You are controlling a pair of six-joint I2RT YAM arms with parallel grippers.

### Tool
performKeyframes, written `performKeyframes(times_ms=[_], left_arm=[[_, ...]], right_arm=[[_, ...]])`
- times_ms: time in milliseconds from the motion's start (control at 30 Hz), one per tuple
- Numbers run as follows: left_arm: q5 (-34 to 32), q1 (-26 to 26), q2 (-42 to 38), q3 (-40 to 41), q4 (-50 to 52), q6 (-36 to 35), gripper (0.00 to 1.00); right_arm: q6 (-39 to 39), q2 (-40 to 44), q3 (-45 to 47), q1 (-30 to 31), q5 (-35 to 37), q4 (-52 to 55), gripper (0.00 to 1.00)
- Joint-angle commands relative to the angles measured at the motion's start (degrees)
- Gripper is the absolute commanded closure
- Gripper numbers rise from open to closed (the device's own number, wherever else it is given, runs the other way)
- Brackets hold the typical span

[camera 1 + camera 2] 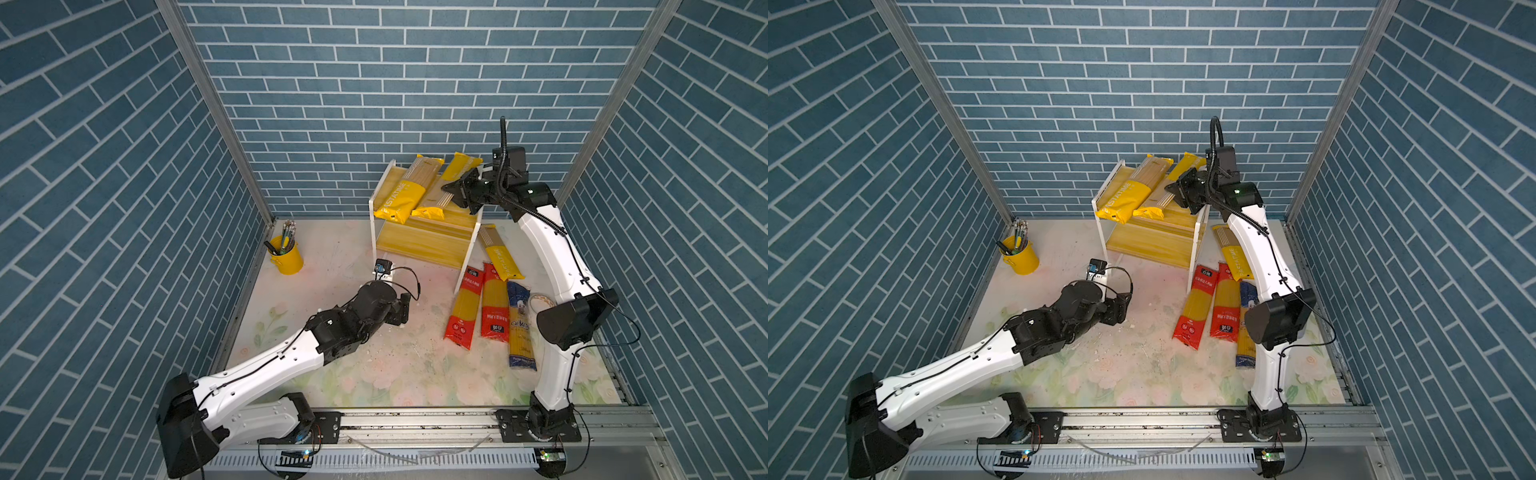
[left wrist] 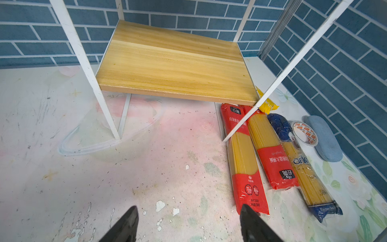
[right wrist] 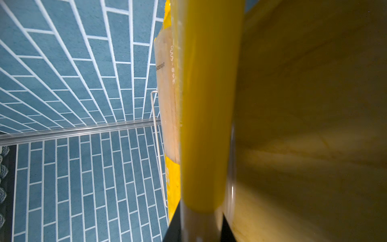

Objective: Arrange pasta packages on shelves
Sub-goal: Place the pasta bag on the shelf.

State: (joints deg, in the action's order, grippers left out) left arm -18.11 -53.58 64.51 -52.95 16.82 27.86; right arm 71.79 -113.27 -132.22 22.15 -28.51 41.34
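Gripping one PASTATIME bag, the held bag [image 1: 460,165], about midway along, the right jaws are closed on it over the top shelf [image 1: 457,216] of the rack [image 1: 372,232]. In the right wrist view its yellow wrap [image 3: 206,104] is pinched between the two black tips, with a wood board [image 3: 314,104] close alongside. In both top views the held bag lies at a slant across the shelf. Its near yellow end is at the front edge, touching the shelved bag [image 1: 405,191], and its far end sticks out past the back. Whether that far end rests on anything I cannot tell. The shelved bag lies on the same shelf's left half, label up.

The left jaws stand wide open with nothing between them, high over the bench [image 1: 332,257] in front of the rack and well apart from every bag. Their tips frame bare, scuffed surface in the left wrist view.

On the bench right of the rack lie the other four packages. The third bag [image 1: 500,253], also PASTATIME, is nearest the wall. Two red bags [image 1: 463,309] lie side by side, their far ends just outside the rack's right legs. The blue bag [image 1: 519,328] is just right of them. A tape roll [image 2: 304,133] and a grey-blue case [image 2: 324,138] sit beside the blue bag. A yellow cup [image 1: 286,257] of pencils stands by the left wall.
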Motion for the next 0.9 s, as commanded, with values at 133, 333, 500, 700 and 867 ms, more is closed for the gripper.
performKeyframes(times_ms=[133,333,500,700,867], left_arm=[[0.1,0.2,1.2,0.6,-1.3,0.3,0.23],[0.7,0.2,2.4,0.0,-1.8,0.5,0.23],[0.8,0.2,2.5,-0.2,-2.0,0.3,0.23],[0.7,0.2,2.1,0.3,-2.1,0.8,0.23],[0.5,0.2,2.3,0.2,-2.1,0.6,0.23]], right_arm=[[-1.5,0.9,-4.1,2.0,-4.6,-4.1,1.00],[-0.7,2.2,0.4,3.0,-4.9,-7.4,1.00],[-1.5,-0.2,-1.3,3.0,-5.8,-6.5,1.00],[-3.0,-2.9,-3.3,3.1,-6.8,-5.2,1.00],[-4.4,-5.4,-5.7,2.9,-7.2,-3.8,1.00]])
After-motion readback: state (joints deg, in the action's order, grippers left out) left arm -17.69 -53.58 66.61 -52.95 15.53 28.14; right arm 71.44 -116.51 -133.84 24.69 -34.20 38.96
